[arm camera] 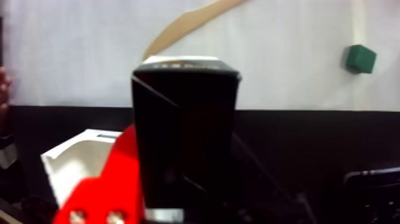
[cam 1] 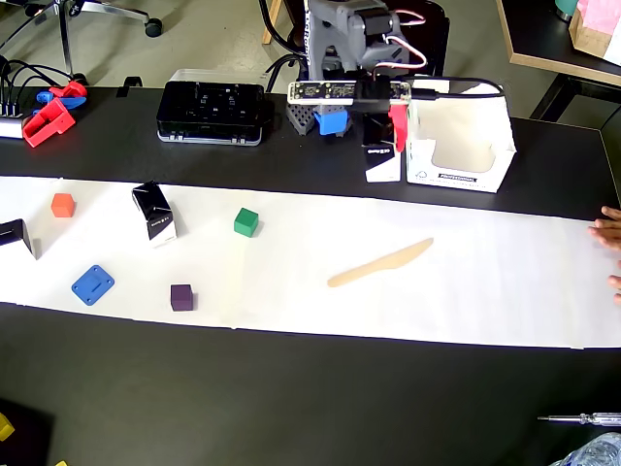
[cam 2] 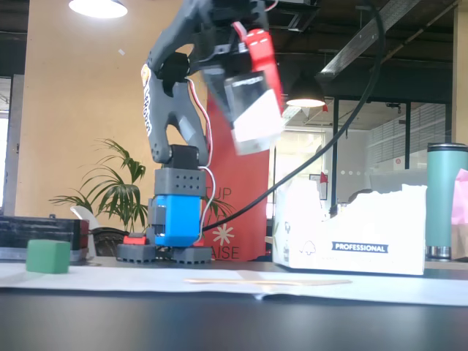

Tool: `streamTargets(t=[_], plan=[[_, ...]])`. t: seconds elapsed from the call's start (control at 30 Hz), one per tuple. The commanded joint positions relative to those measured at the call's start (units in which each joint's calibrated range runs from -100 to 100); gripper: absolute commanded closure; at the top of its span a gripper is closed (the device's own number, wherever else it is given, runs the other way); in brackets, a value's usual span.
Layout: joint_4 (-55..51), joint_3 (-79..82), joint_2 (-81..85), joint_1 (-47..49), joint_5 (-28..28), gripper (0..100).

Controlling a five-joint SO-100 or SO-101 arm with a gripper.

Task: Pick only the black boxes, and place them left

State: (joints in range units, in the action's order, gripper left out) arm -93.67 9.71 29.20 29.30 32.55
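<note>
My gripper (cam 1: 384, 146) is shut on a black box (cam 1: 380, 161) and holds it in the air beside the arm's base, at the back of the table. In the fixed view the box (cam 2: 256, 110) hangs tilted well above the table, with the red finger (cam 2: 262, 55) against it. In the wrist view the box (arm camera: 184, 137) fills the middle, next to the red finger (arm camera: 101, 190). A second black box (cam 1: 153, 212) stands on the white paper strip (cam 1: 485, 291) at the left. Another black box (cam 1: 15, 236) sits at the far left edge.
A white windowed carton (cam 1: 456, 146) stands just right of the held box. On the paper lie a wooden knife (cam 1: 380, 263), green cube (cam 1: 245, 221), purple cube (cam 1: 181, 297), orange cube (cam 1: 63, 204) and blue plate (cam 1: 92, 284). A black device case (cam 1: 213, 112) sits behind; a hand (cam 1: 611, 248) shows at the right.
</note>
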Motion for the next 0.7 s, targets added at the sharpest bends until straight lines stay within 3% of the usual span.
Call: streamTargets(t=[0.0, 0.43, 0.67], plan=[[-0.5, -8.2, 3.9, 11.5, -6.1, 91], [-0.4, -9.2, 2.9, 38.6, -16.7, 91], [-0.4, -11.8, -7.8, 49.6, -21.4, 91]])
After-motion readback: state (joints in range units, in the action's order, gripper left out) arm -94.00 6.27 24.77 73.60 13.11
